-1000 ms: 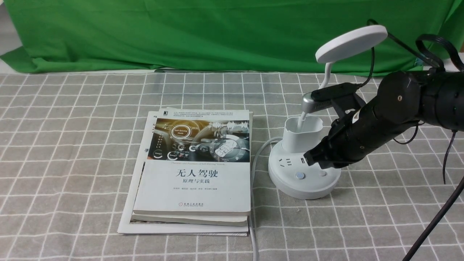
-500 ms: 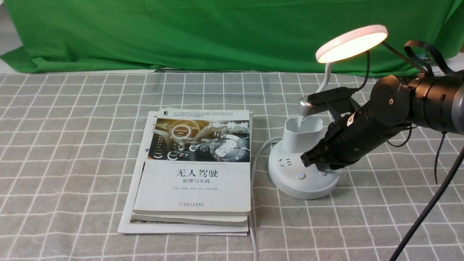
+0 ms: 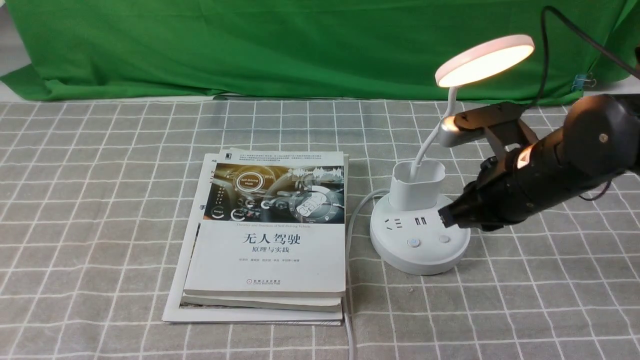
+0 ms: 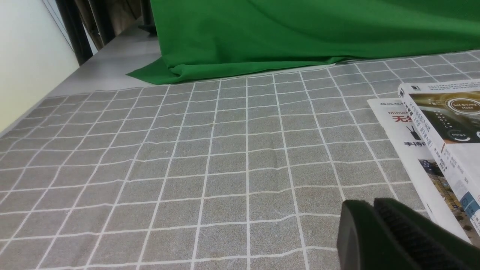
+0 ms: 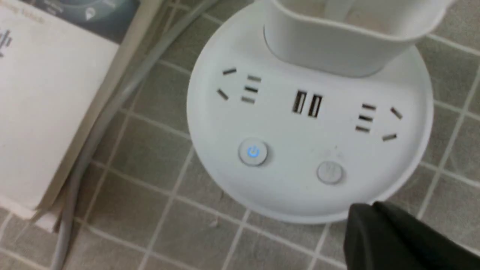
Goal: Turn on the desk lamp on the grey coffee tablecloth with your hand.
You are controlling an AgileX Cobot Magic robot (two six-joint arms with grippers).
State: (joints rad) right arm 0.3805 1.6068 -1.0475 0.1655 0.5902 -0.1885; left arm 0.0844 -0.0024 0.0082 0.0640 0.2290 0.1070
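Observation:
The white desk lamp (image 3: 419, 235) stands on the grey coffee tablecloth (image 3: 100, 200) at the right. Its disc head (image 3: 484, 59) glows. Its round base (image 5: 311, 123) shows sockets and two buttons; the power button (image 5: 253, 152) has a blue light, the second button (image 5: 329, 172) is plain. My right gripper (image 3: 448, 216) is shut and empty, hovering just above the base's right edge, apart from the buttons; its tip shows in the right wrist view (image 5: 369, 212). My left gripper (image 4: 369, 210) is shut and empty, low over bare cloth left of the books.
A stack of books (image 3: 267, 235) lies left of the lamp, also seen in the left wrist view (image 4: 438, 127). The lamp's grey cable (image 3: 350, 230) runs between books and base toward the front edge. A green backdrop cloth (image 3: 250, 45) hangs behind.
The lamp head went from dark to lit. My right gripper, which was down on the base by the right button, has lifted and pulled back to the right.

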